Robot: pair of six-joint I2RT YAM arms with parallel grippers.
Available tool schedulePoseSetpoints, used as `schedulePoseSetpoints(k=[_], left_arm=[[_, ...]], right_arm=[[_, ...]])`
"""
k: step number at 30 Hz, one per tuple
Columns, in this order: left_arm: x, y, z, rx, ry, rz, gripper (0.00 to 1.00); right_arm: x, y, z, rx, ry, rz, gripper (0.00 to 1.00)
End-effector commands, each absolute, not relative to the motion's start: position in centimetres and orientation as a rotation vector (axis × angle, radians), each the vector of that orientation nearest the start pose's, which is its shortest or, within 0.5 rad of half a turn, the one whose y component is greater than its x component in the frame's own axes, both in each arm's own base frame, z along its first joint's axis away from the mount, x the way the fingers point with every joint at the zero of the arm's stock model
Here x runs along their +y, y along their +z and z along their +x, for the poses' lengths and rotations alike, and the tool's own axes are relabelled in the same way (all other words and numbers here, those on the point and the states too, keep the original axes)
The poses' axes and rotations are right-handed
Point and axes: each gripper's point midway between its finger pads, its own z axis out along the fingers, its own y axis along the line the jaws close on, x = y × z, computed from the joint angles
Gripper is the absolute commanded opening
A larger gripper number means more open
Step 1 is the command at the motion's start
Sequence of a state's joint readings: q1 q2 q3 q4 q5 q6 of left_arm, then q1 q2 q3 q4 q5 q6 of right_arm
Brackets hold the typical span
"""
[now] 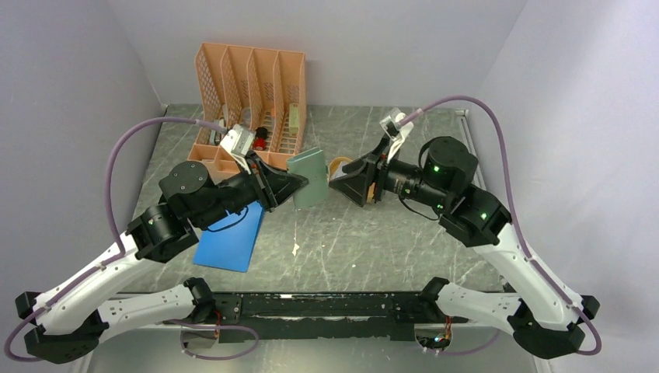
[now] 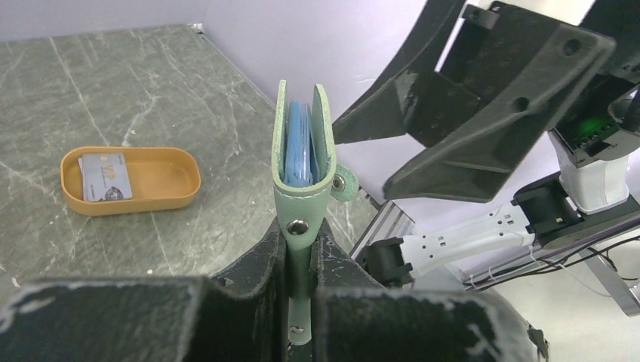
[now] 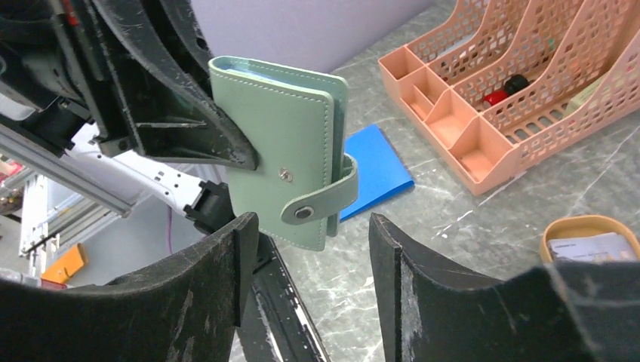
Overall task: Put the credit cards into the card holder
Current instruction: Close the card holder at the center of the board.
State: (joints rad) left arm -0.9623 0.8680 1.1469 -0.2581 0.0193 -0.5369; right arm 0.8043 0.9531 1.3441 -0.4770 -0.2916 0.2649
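The sage-green card holder (image 1: 309,177) hangs in the air over mid-table, folded, with blue inner pockets showing at its slightly gaping top edge (image 2: 302,151). My left gripper (image 2: 302,256) is shut on its left edge, by the snap stud. Facing it from the right, my right gripper (image 3: 309,234) stands open with nothing between its fingers; the card holder (image 3: 279,143) sits just beyond the fingertips, its tab curling round the edge. Pale credit cards lie in the mustard tray (image 2: 162,181), also seen behind the right finger (image 3: 592,247).
A peach mesh desk organizer (image 1: 252,93) stands at the back left, with small items in its slots. A flat blue pad (image 1: 231,237) lies on the table under the left arm. The mustard tray (image 1: 339,165) sits behind the right gripper.
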Motion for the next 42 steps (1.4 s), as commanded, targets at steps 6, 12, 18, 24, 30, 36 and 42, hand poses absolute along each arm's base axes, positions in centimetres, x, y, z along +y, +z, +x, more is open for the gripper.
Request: schedulePoseSetpoints(k=[6, 12, 18, 24, 30, 36, 42], left_arm=[[-27.4, 42.5, 16.2, 1.593, -1.185, 0.355, 0.05], [-27.3, 42.7, 16.2, 1.589, -1.180, 0.361, 0.05], [-27.1, 42.8, 16.1, 1.586, -1.174, 0.368, 0.05], [-26.7, 43.1, 16.5, 1.580, -1.149, 0.342, 0.05], [-26.6, 43.1, 16.6, 1.581, -1.146, 0.340, 0.05], [-26.5, 43.1, 16.6, 1.581, -1.143, 0.336, 0.05], [-26.4, 43.1, 16.5, 1.579, -1.142, 0.336, 0.05]], right_arm=[[28.1, 41.8, 17.4, 1.650, 1.142, -0.643, 0.53], [28.2, 40.9, 18.0, 1.688, 1.108, -0.636, 0.27], [27.8, 40.8, 18.0, 1.701, 1.084, -0.642, 0.30], [27.4, 40.3, 17.9, 1.724, 1.067, -0.638, 0.25], [27.4, 40.3, 17.7, 1.721, 1.077, -0.644, 0.19], [27.5, 40.2, 17.6, 1.724, 1.085, -0.646, 0.28], [27.7, 39.9, 17.5, 1.735, 1.093, -0.656, 0.32]])
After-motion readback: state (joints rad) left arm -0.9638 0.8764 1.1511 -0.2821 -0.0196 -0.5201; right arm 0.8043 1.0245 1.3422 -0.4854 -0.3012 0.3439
